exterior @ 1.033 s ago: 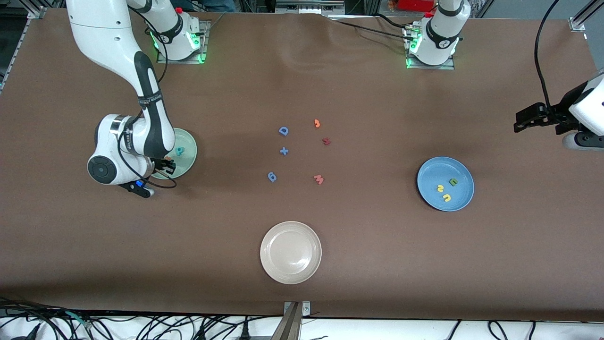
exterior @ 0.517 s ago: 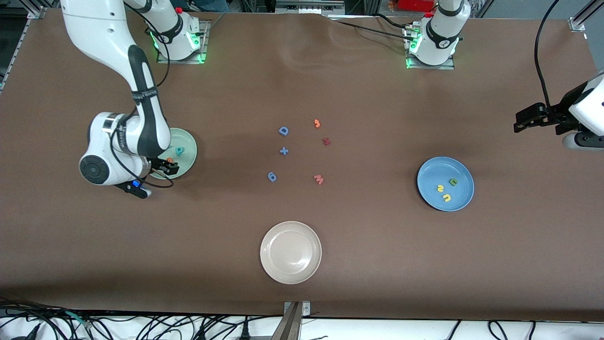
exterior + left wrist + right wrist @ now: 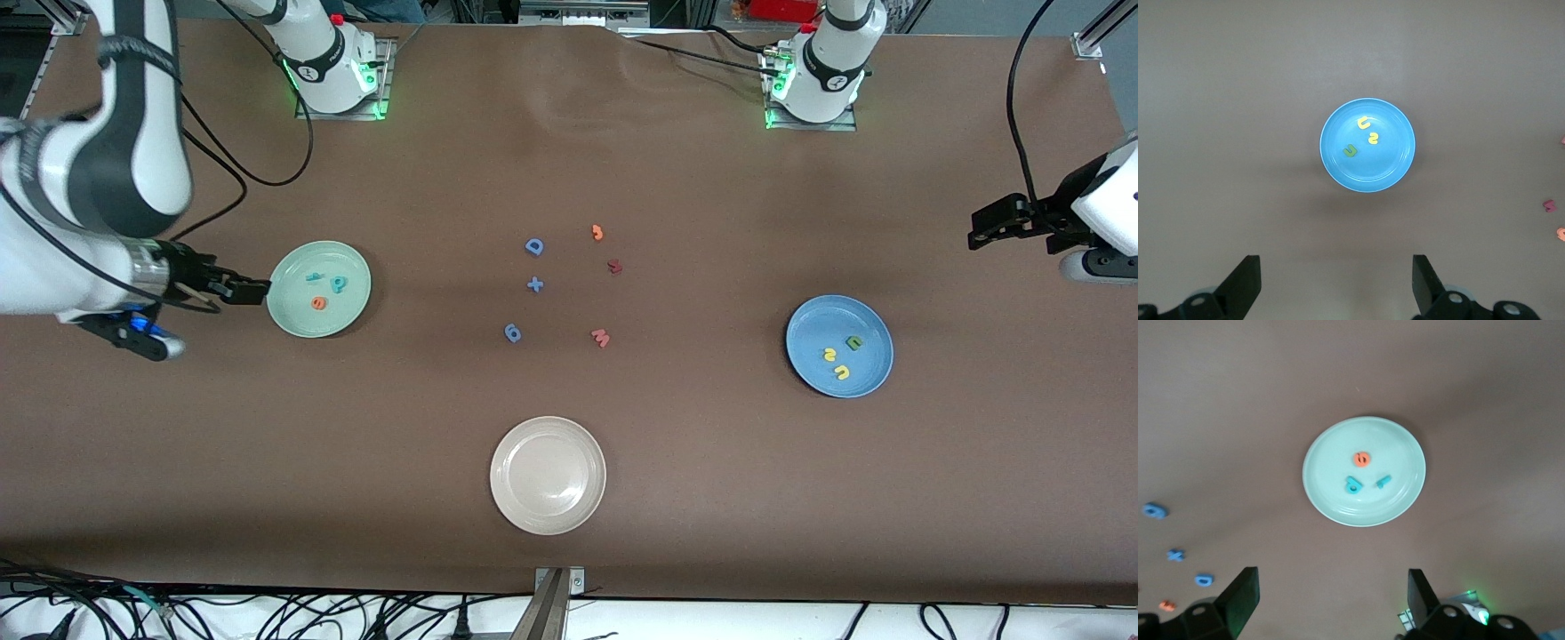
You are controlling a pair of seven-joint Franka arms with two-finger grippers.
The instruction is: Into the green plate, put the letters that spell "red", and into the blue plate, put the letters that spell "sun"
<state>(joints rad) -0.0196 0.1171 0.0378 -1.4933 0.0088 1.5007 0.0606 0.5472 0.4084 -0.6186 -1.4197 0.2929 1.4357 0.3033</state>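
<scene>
Right gripper [image 3: 253, 290] stands wide and empty beside the green plate [image 3: 293, 320], where the orange "e" [image 3: 318, 303], teal "d" [image 3: 338, 284] and teal "r" [image 3: 314, 276] lie. Left gripper [image 3: 978, 233], also wide and empty, waits over the table's end; the yellow "s" [image 3: 829, 355], yellow "u" [image 3: 841, 373] and green "n" [image 3: 854, 342] lie in the blue plate [image 3: 876, 378].

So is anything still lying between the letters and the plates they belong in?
Nothing visible does. The teal r, teal d and orange e already lie in the green plate; the yellow and green letters lie in the blue plate. Both tools are open and empty.
</scene>
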